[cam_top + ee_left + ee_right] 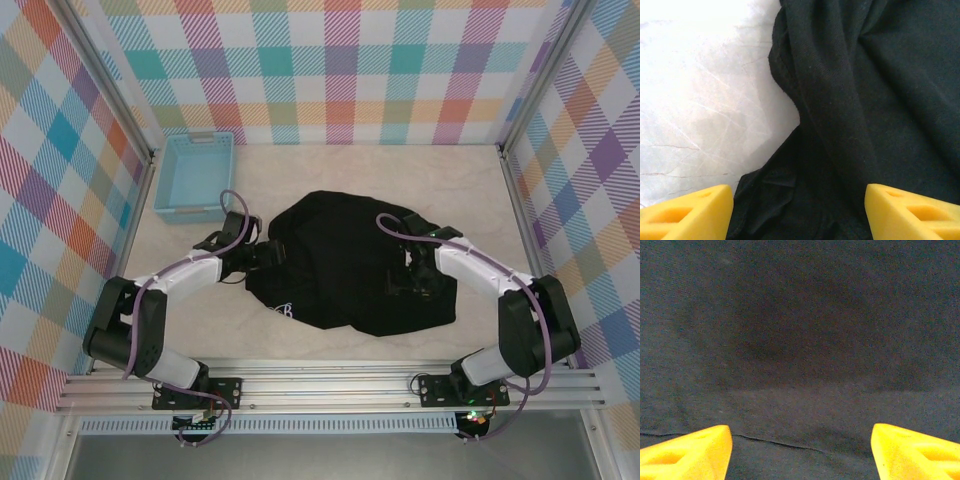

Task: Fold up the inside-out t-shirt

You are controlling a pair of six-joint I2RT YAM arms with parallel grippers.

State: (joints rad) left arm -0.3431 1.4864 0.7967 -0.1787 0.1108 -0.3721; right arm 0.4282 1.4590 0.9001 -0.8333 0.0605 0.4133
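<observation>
The work surface is a pale beige table (330, 170) enclosed on three sides by walls in a multicoloured check pattern (340, 70). An aluminium rail (330, 385) at the 6 o'clock edge carries both arm bases.

The inside-out t-shirt (340, 250) lies loosely spread at the centre of the table as a broad, uneven black shape. A small pale mark (283, 310) shows near its 7 o'clock edge. A light blue basket (195, 175) stands at the 10 o'clock corner of the table, apart from the cloth.

The left gripper (262, 255) is at the 9 o'clock edge of the shirt. In the left wrist view (797, 202) its yellow fingers (695, 210) stand wide apart above a thick fold at the cloth border, with bare table at 10 o'clock. Nothing is clamped.

The right gripper (405, 272) is over the 3 o'clock part of the shirt. In the right wrist view (801, 440) its jaws are likewise spread, over flat black cloth crossed by a seam (780, 442).
</observation>
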